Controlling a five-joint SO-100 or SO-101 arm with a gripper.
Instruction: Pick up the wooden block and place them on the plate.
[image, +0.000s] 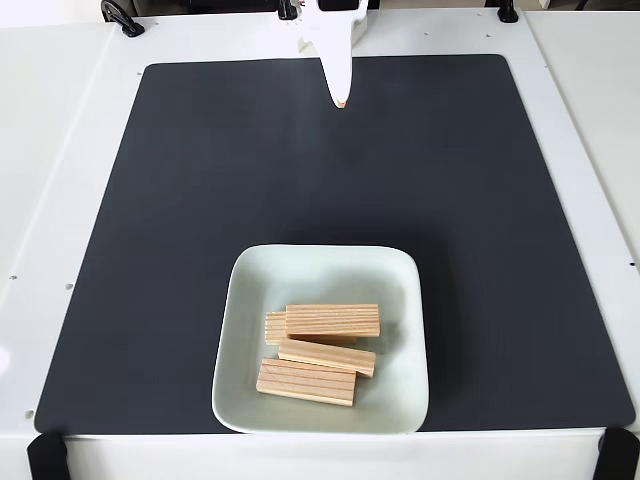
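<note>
The pale mint-green square plate (320, 268) sits near the front edge of the black mat in the fixed view. Several light-tan wooden blocks lie inside it: one on top (333, 320), partly covering another whose end shows at its left (275, 327), one below it (327, 357), and one nearest the front (306, 381). My white gripper (341, 98) hangs at the far end of the mat, well away from the plate, fingers drawn together to a point with nothing between them.
A black mat (180, 200) covers most of the white table (60, 150). Black clamps sit at the far edge (122, 18) and at the front corners (44, 455).
</note>
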